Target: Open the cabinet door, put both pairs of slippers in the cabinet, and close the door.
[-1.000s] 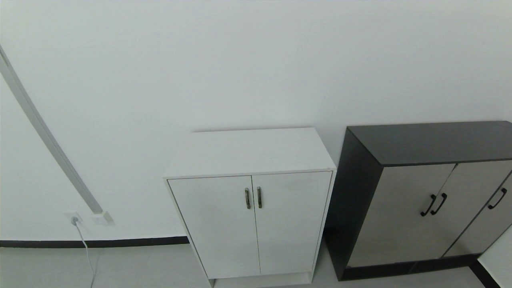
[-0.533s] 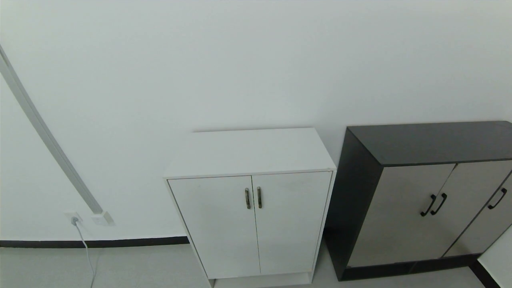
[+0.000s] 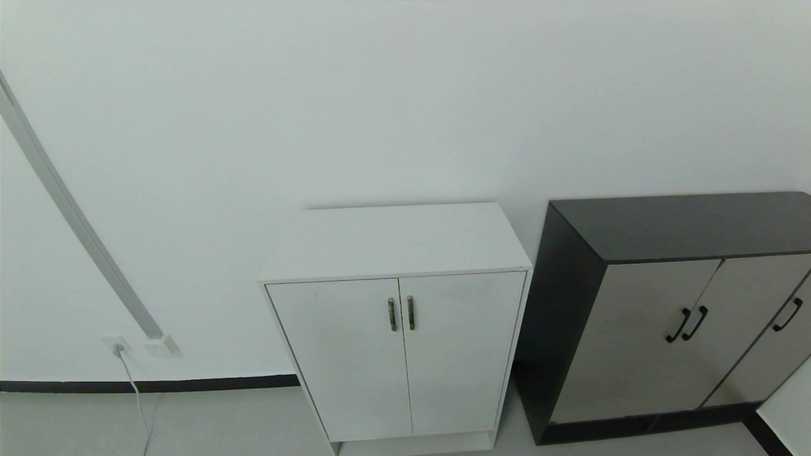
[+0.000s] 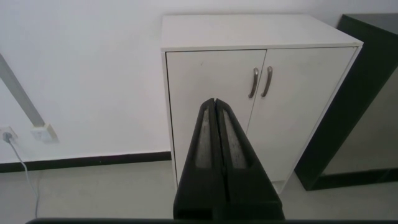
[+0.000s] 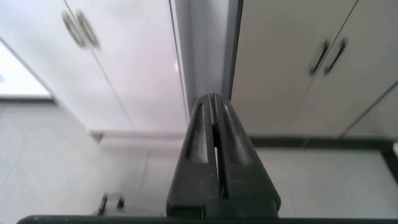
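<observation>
**Cabinet shut, both grippers closed on nothing**

The white cabinet (image 3: 396, 316) stands on the floor (image 3: 222, 421) with its back to the wall (image 3: 405, 95). Its two doors (image 3: 345, 354) are closed flush. Their two upright metal handles (image 3: 401, 313) sit side by side at the centre seam, near the top edge. Just beside it on the right, with a narrow gap between them, stands a black cabinet (image 3: 665, 304) with grey doors and black handles, also closed.

In the left wrist view the left gripper (image 4: 215, 102) is held in front of the white cabinet, well apart from it. It is lined up with the left door, and its jaws are pressed together with nothing between them. In the right wrist view the right gripper (image 5: 214, 98) is held low, facing the gap between the two cabinets. Its jaws are likewise pressed together and hold nothing.

To the left of the white cabinet, a socket (image 3: 117, 347) sits low on the wall. A pale cable (image 3: 136, 396) hangs from it to the floor. A slanted grey trunking (image 3: 70, 209) runs down the wall to a small box beside the socket.
</observation>
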### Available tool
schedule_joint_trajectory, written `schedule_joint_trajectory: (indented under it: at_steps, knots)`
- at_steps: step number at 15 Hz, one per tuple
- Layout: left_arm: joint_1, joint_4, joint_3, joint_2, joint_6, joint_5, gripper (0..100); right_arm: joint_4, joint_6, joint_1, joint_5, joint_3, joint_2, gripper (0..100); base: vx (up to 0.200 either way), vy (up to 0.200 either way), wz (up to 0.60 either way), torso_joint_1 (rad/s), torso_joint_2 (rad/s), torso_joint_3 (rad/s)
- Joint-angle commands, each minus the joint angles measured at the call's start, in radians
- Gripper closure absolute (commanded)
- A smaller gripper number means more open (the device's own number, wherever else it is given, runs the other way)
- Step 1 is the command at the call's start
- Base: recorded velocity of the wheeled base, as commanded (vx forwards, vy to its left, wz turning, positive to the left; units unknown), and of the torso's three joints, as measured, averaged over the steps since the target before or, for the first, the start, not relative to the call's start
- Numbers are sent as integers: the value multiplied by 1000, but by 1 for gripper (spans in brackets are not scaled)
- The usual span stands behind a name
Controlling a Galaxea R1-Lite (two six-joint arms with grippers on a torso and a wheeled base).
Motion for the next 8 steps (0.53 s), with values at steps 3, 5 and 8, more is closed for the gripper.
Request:
schedule_joint_trajectory:
  at_steps: [3,5,8]
  knots:
    - [0,0,0,1,-1,0,100,-2,1,-39,-5,0,-158,100,0,0,0,0,0,0]
    - [0,0,0,1,-1,0,100,-3,4,-47,-10,0,-174,100,0,0,0,0,0,0]
    - [0,0,0,1,-2,0,100,-9,78,-47,-60,0,-174,100,0,0,0,0,0,0]
